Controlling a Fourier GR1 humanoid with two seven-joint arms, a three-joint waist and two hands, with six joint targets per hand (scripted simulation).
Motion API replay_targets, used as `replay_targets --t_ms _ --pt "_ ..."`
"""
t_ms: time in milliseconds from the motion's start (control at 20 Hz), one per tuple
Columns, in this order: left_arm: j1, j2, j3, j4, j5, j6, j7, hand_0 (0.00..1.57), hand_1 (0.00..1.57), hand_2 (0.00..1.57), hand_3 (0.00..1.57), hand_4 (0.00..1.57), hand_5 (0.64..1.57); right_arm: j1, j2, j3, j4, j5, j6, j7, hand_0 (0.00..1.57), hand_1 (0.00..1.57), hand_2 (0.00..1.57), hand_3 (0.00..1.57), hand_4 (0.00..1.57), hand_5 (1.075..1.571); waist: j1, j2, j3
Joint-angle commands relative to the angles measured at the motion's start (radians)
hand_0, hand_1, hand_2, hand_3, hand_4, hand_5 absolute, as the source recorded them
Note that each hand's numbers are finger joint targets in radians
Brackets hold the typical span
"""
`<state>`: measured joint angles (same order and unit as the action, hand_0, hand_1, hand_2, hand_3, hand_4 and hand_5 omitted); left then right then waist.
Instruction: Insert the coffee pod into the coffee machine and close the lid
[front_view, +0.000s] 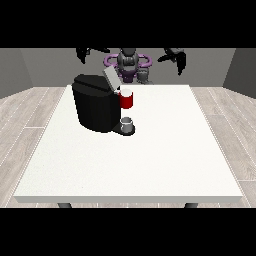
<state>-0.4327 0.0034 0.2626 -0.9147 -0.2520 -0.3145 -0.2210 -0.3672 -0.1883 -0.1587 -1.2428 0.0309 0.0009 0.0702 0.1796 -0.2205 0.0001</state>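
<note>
A black coffee machine (95, 107) stands on the white table (150, 160), left of the middle. Its grey lid (110, 78) is tilted up, leaving the red pod holder (127, 99) uncovered. Below the holder a small grey cup (128, 123) sits on the machine's base. The hand at the view's left (88, 52) and the hand at the view's right (175, 56) are both raised above the far edge, fingers relaxed, holding nothing.
The robot's torso (128, 62) stands behind the table's far edge. The table's bare white top stretches in front of and to the right of the machine. Wooden floor surrounds the table.
</note>
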Motion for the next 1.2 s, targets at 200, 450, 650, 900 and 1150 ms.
replay_targets --t_ms 200,450,650,900,1150 --pt "-0.008 0.012 -0.043 -0.160 0.048 0.027 0.064 0.00 0.00 0.00 0.00 0.34 1.571 -0.132 -0.019 -0.095 0.093 -0.125 0.042 0.024 0.00 0.00 0.00 0.00 0.13 1.571 0.020 0.138 0.0003" --pt "0.119 0.037 -0.085 -0.285 0.086 0.011 0.040 0.00 0.00 0.00 0.00 0.35 1.571 -0.166 0.025 -0.045 0.127 -0.092 -0.010 0.039 0.00 0.00 0.00 0.00 0.07 1.571 0.005 0.154 -0.0001" --pt "0.153 0.026 -0.111 -0.393 0.111 0.000 0.086 0.00 0.00 0.00 0.00 0.34 1.571 -0.182 -0.033 -0.066 0.202 -0.082 0.022 -0.026 0.00 0.00 0.00 0.00 0.00 1.571 0.040 0.189 0.0002" --pt "0.142 0.008 -0.124 -0.430 0.110 0.058 0.101 0.00 0.00 0.00 0.00 0.36 1.571 -0.282 0.031 -0.020 0.211 -0.072 -0.019 -0.001 0.00 0.00 0.00 0.00 0.00 1.571 0.013 0.245 0.0000" --pt "0.221 0.090 -0.070 -0.443 0.165 0.006 0.069 0.00 0.00 0.00 0.00 0.31 1.571 -0.274 0.057 0.036 0.196 -0.055 0.000 0.026 0.00 0.00 0.00 0.00 0.00 1.571 -0.025 0.221 -0.0003"
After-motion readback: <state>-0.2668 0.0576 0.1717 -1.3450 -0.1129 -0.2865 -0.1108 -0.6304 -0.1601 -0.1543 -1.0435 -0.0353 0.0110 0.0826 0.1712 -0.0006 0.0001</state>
